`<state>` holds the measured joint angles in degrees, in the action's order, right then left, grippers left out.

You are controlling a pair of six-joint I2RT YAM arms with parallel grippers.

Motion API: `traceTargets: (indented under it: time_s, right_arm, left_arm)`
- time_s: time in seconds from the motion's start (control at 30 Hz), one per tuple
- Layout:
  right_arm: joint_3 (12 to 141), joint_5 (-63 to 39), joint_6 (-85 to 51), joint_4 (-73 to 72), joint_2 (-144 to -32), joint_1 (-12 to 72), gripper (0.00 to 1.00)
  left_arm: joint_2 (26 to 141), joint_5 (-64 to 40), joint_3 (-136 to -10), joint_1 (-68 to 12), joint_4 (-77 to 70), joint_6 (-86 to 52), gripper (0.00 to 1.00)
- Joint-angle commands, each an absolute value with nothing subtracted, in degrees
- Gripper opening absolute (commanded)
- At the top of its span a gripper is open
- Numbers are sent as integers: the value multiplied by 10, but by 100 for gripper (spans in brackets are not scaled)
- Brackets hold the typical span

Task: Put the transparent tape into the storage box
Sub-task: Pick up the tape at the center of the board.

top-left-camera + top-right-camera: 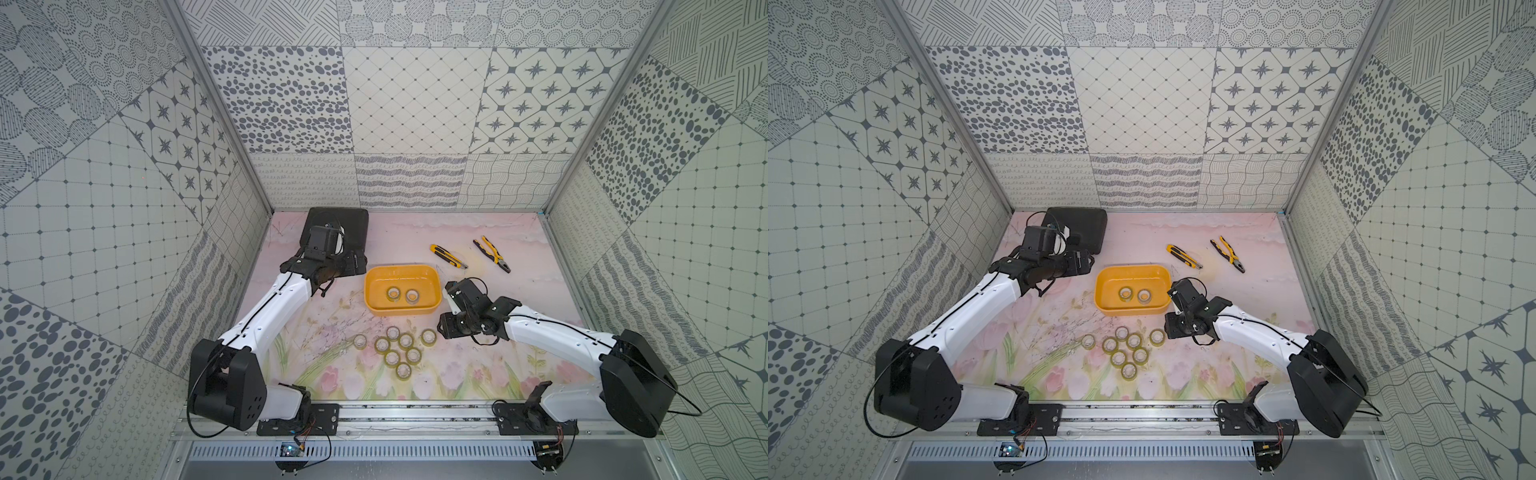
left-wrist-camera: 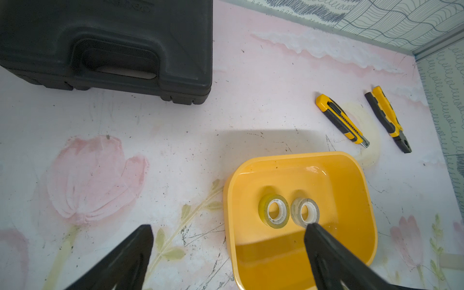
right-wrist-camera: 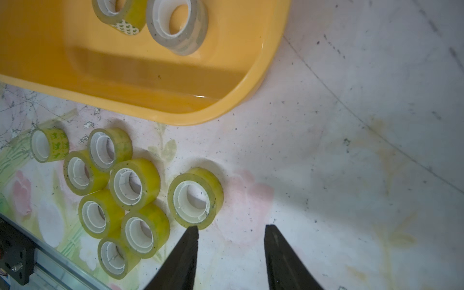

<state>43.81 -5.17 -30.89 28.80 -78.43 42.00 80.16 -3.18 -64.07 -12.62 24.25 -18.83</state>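
The storage box (image 1: pixel 402 269) is a shallow yellow tub in mid-table, seen in both top views. Two rolls of transparent tape (image 1: pixel 388 293) (image 2: pixel 262 210) lie side by side on its floor. Several more yellowish rolls (image 1: pixel 400 346) (image 3: pixel 150 175) lie clustered on the mat in front of it, with one roll (image 1: pixel 433 338) (image 3: pixel 214 187) apart at the right. My right gripper (image 3: pixel 231 226) hangs open and empty above the mat, one fingertip just short of that lone roll. My left gripper (image 2: pixel 229 225) is wide open and empty, hovering at the box's left edge (image 2: pixel 227 200).
A black plastic case (image 1: pixel 353 228) (image 2: pixel 105 47) sits at the back left, behind my left arm. A yellow utility knife (image 1: pixel 448 256) and yellow-handled pliers (image 1: pixel 492 254) lie behind the box to the right. Patterned walls close three sides.
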Motion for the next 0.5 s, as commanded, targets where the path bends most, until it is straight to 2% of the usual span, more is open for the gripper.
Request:
traceTargets:
  time_s: [0.0,0.47]
  right_arm:
    - [429,-77,-339,230,-797,425,47]
    - [446,-29,-354,251,-857,463,47]
  left_arm:
    - [806,-20,-650,-127,251,-176,99]
    - [788,-6,-643,-127,245,-173,99]
